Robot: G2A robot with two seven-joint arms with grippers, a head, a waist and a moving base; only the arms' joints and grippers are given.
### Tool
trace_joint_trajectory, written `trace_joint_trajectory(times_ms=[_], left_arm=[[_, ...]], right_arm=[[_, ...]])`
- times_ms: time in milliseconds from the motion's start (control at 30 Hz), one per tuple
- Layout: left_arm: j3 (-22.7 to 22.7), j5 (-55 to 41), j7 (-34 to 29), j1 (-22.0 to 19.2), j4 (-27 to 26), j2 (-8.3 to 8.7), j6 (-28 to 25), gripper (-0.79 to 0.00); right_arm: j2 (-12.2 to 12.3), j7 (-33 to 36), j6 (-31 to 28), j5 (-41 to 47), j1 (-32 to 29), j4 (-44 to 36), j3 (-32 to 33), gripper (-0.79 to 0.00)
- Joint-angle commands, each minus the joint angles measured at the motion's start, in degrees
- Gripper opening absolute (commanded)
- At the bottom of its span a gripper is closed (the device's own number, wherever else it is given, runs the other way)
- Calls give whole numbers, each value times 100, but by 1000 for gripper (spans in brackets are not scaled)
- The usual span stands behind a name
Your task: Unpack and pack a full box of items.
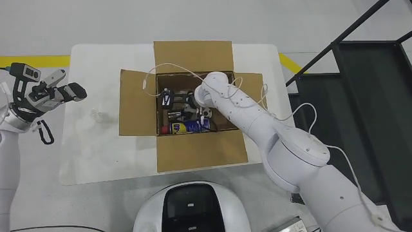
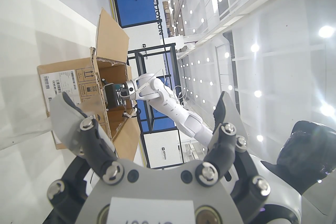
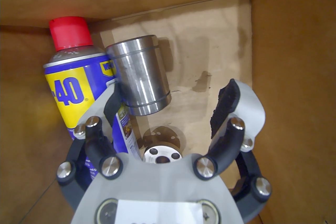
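An open cardboard box sits mid-table with its flaps spread. Inside lie a blue and yellow spray can with a red cap, a steel cylinder leaning against it, and a round metal flange. My right gripper is down in the box, open, one finger beside the can and cylinder, touching neither clearly. From above, the can lies at the box's near side under the right gripper. My left gripper is open and holds nothing, off the table's left edge.
A small clear item lies on the white table left of the box. The dark camera on my right gripper sits in the box's left part. Black stairs stand to the right of the table.
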Motion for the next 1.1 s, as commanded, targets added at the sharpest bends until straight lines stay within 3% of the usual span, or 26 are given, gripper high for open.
trace_joint_trajectory(times_ms=[0,167,367,600,633,667,700,733,767,800,833,1067], left_arm=[[0,0,0,0,0,0,0,0],[0,0,0,0,0,0,0,0],[0,0,0,0,0,0,0,0],[0,0,0,0,0,0,0,0],[0,0,0,0,0,0,0,0],[0,0,0,0,0,0,0,0],[0,0,0,0,0,0,0,0],[0,0,0,0,0,0,0,0],[0,0,0,0,0,0,0,0],[0,0,0,0,0,0,0,0],[0,0,0,0,0,0,0,0],[0,0,0,0,0,0,0,0]], right_arm=[[-19,-34,33,-18,26,57,8,0],[-76,-80,-79,-52,43,173,4,0],[-164,-198,-132,-97,31,274,-14,-142],[-258,-260,-182,-150,40,485,-29,-194],[-270,-270,-183,-154,42,512,-28,-228],[-282,-276,-190,-157,45,538,-28,-354],[-294,-287,-203,-153,48,562,-24,-422],[-305,-292,-212,-154,53,587,-22,-443],[-315,-290,-229,-152,52,617,-21,-520],[-325,-287,-246,-153,54,643,-19,-686],[-336,-284,-257,-149,54,671,-17,-760],[-390,-275,-314,-160,116,789,5,-785]])
